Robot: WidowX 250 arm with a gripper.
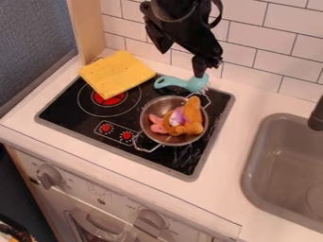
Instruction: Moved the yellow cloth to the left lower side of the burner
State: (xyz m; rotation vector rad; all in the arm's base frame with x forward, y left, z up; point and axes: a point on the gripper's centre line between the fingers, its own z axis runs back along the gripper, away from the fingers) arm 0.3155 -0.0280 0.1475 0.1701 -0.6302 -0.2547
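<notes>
One yellow cloth (115,74): the thing to move; it lies folded beyond the steel pot (150,137) and to its left, overlapping the stove top and the counter.
Red burner (110,100): left of the pot. I judge the goal to be the bare stove top (62,112) at its lower left, farther from the pot.
Gripper (182,61): above and behind the pot, fingers spread, holding nothing. I would swing left, high enough to clear the pot, pinch a fold of the cloth, lift gently, and lower it before release; a low carry could drag or bunch it.
Orange and pink items (192,116): inside the pot, overlapping, so I cannot name them.
Turquoise brush (185,84): behind the pot; I cannot tell whether the near fingertip touches it. Back left of the pot, the cloth hides the burner's far edge.
Faucet (316,118): well right of the pot, cut off.
</notes>
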